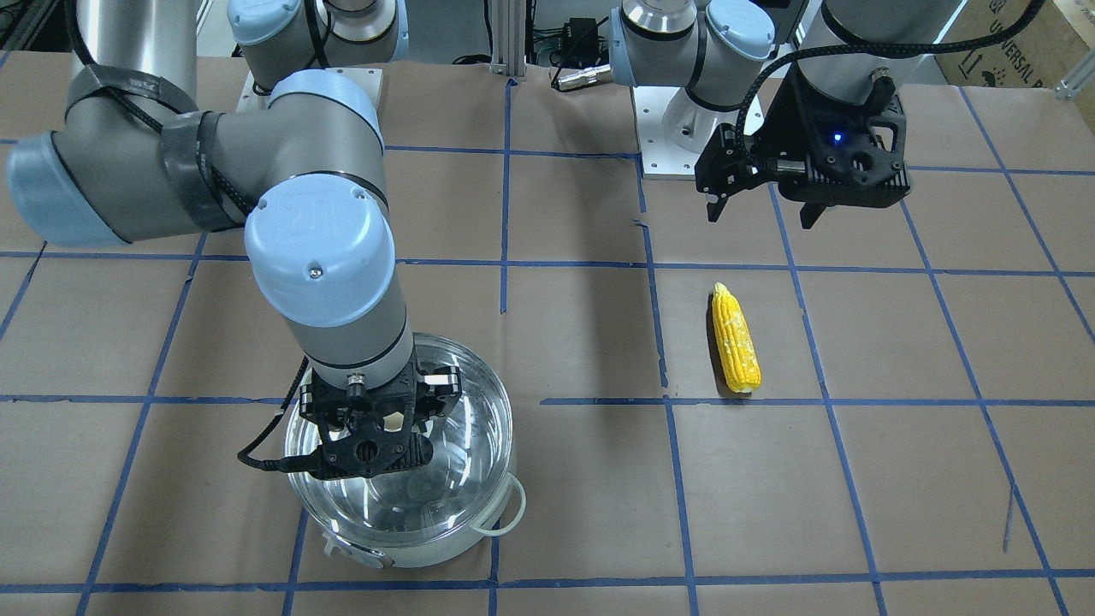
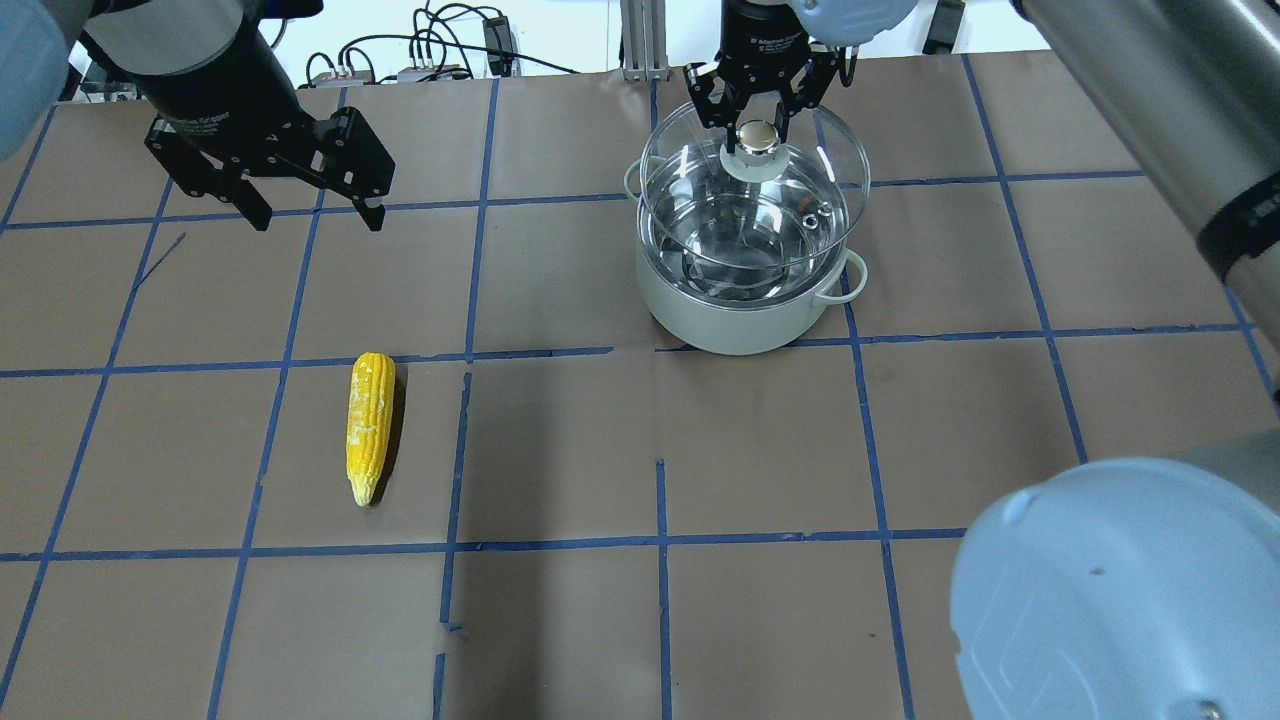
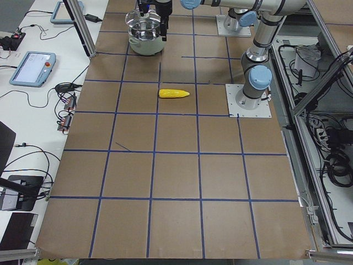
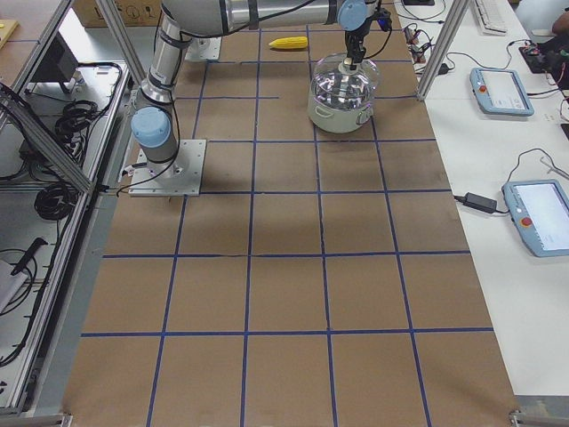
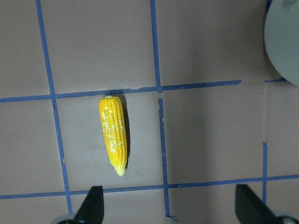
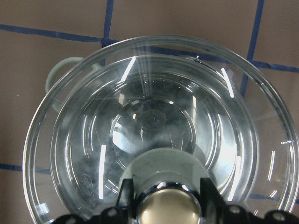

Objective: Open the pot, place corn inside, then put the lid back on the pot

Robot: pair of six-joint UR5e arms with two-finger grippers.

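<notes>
Our right gripper [image 2: 757, 122] grasps the round clear glass dome lid [image 2: 700, 170] at its crown. The lid looks raised just off the shiny round steel pot [image 2: 740, 315], upper centre of the overhead view. We should lift straight up, keep it level, then carry it aside. The yellow tapered corn cob [image 2: 369, 425] lies on the table at lower left. Our left gripper [image 2: 316, 212] hangs spread and empty at upper left. We count one pot, one lid, one cob.

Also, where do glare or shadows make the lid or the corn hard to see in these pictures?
Right wrist view: white streaks of glare cross the lid, and its knob at the bottom edge is soft. Overhead view: reflections on the glass muddle the pot rim beneath; the corn is sharp, with a thin shadow on the view's right.
</notes>
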